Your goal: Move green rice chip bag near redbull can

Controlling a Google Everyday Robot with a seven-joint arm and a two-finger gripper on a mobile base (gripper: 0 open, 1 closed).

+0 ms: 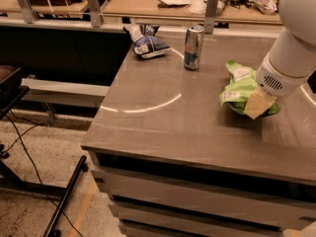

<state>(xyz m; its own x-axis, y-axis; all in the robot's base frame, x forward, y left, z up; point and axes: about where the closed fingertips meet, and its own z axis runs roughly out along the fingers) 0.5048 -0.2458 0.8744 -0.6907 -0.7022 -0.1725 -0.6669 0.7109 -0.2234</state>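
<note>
1. Green bag (238, 87) is held crumpled over the right part of the table (163, 127), a white label panel facing up. It is well apart from the can (193, 47), which stands upright toward the back middle of the top.
2. The gripper (256, 105) is down at the bag's near right edge, right against it, with the bulky white arm (291, 53) rising behind. The gripper is clamped on the bag.
3. I judge the step in hand to be the carry. The bag is held in the gripper, and the move toward the can is not yet done.
4. The next move calls for a firm hold on the slippery foil. The carry goes on to the left and back, setting the bag down just beside the can.
5. The can is tall and slim and would tip easily, so the bag should stop short of touching it.
6. A blue bag (147, 42) lies to the can's left, so coming in from the can's right or front side keeps clear of it.
</note>
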